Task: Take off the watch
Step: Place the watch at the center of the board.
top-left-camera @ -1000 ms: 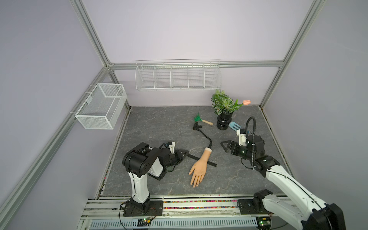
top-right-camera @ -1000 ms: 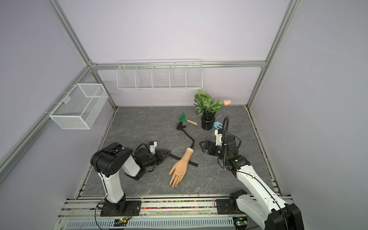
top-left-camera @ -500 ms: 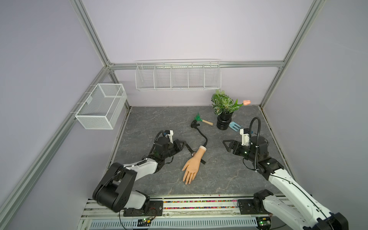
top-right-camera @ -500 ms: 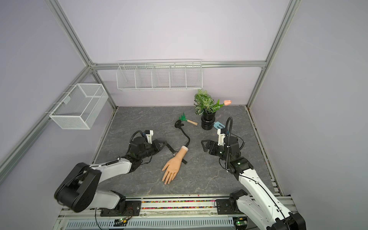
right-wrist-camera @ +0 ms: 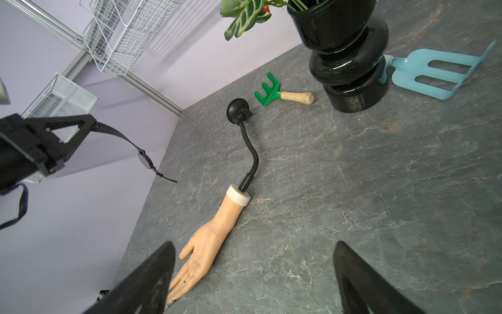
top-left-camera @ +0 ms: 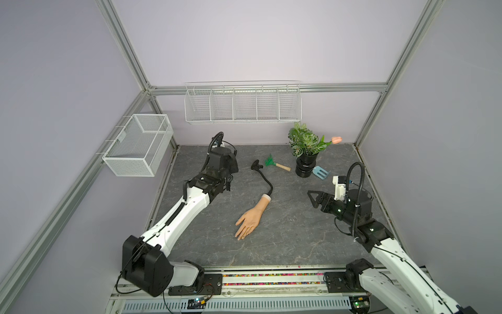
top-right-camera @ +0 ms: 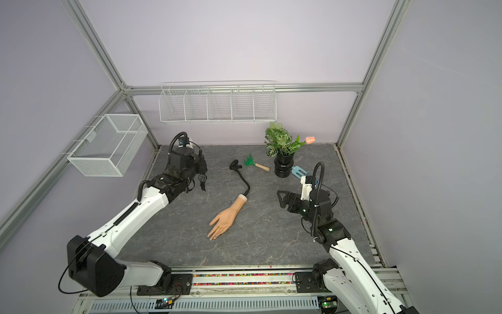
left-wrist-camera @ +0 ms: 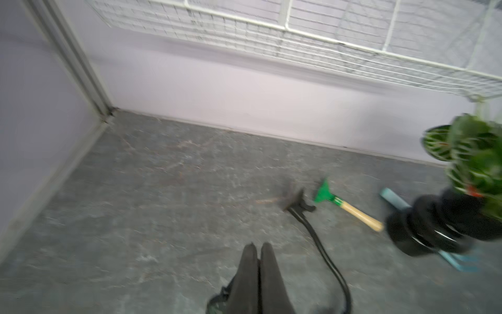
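The watch is off the mannequin hand, dangling below the left gripper clamped on its strap; the right gripper gapes empty, so setting it down looks next.

The left arm reaches far forward, bent at the elbow, with the left tool aloft and its jaws pinched together. The right arm is folded low, and the right tool gapes wide.

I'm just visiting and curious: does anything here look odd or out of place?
Yes: the small black wristwatch dangles by its strap from the shut left gripper, off the flesh-coloured mannequin hand, which lies on the grey table.
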Motion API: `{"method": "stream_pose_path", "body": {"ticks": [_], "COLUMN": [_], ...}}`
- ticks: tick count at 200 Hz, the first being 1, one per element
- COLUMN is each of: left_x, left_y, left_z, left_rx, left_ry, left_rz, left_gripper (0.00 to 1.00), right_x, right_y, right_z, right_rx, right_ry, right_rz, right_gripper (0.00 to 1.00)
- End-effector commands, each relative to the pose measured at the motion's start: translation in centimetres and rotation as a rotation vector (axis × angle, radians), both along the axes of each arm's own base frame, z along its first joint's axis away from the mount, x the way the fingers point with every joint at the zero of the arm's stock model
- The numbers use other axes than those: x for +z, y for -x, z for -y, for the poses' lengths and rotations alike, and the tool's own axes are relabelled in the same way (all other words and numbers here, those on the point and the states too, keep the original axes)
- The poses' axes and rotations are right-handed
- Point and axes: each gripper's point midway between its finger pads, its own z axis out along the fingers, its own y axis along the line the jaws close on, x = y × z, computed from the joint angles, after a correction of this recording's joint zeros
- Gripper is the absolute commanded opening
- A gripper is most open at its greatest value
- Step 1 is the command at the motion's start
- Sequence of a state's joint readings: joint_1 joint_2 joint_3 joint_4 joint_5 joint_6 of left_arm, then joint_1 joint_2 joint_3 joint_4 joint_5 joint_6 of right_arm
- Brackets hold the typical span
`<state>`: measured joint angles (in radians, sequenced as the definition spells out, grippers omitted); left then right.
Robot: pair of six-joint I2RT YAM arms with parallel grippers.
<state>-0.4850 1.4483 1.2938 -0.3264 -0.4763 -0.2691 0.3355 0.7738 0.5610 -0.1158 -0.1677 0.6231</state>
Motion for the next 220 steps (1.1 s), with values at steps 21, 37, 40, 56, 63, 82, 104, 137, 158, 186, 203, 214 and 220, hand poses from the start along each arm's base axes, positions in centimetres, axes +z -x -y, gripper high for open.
{"method": "stream_pose_path", "body": {"ticks": [21, 37, 40, 56, 63, 82, 104, 137, 158, 186, 203, 214, 220], "left_x": [-0.4, -1.2, -1.6, -4.4, -5.9, -10.4, -15.6, -19.8, -21.3, -22.1, -22.2, -22.5, -22.5], "left_y": [-4.4, -6.5, -6.8, -8.2, -8.5, -8.7, -7.5, -4.8, -3.2, -0.1, 1.5, 2.0, 2.2], "left_z": [-3.5, -2.3, -1.9, 0.2, 1.0, 3.6, 7.9, 12.6, 13.9, 15.9, 17.6, 18.0, 18.2], "left_rx": [0.166, 0.111, 0.088, -0.027, -0.059, -0.127, -0.246, -0.377, -0.455, -0.596, -0.669, -0.676, -0.681], "left_ry": [-0.565, -0.654, -0.667, -0.736, -0.772, -0.914, -1.011, -0.958, -0.849, -0.712, -0.682, -0.714, -0.734], "left_rz": [-0.025, -0.019, -0.023, -0.071, -0.097, -0.165, -0.188, -0.188, -0.207, -0.197, -0.190, -0.202, -0.204], "left_gripper": [0.00, 0.00, 0.00, 0.00, 0.00, 0.00, 0.00, 0.00, 0.00, 0.10, 0.20, 0.25, 0.26], "right_x": [-0.4, -0.6, -0.6, -0.6, -0.6, -0.8, -0.8, -0.5, -0.3, -0.5, -0.6, -0.4, -0.3], "right_y": [0.1, 0.2, 0.2, 0.5, 0.6, 1.0, 1.4, 2.1, 2.4, 2.6, 2.6, 2.6, 2.6], "right_z": [0.1, 0.2, 0.1, 0.2, 0.3, 0.7, 1.1, 1.7, 1.9, 2.0, 2.1, 2.0, 1.9], "right_rx": [0.002, 0.006, 0.007, 0.014, 0.013, 0.007, -0.005, -0.017, -0.020, -0.026, -0.034, -0.031, -0.030], "right_ry": [0.012, 0.019, 0.021, 0.030, 0.036, 0.049, 0.063, 0.074, 0.074, 0.072, 0.061, 0.056, 0.054], "right_rz": [0.019, 0.019, 0.018, 0.023, 0.025, 0.036, 0.054, 0.073, 0.084, 0.089, 0.088, 0.088, 0.092], "right_gripper": [0.92, 0.92, 0.92, 0.92, 0.92, 0.92, 0.92, 0.93, 0.93, 0.93, 0.93, 0.93, 0.93]}}
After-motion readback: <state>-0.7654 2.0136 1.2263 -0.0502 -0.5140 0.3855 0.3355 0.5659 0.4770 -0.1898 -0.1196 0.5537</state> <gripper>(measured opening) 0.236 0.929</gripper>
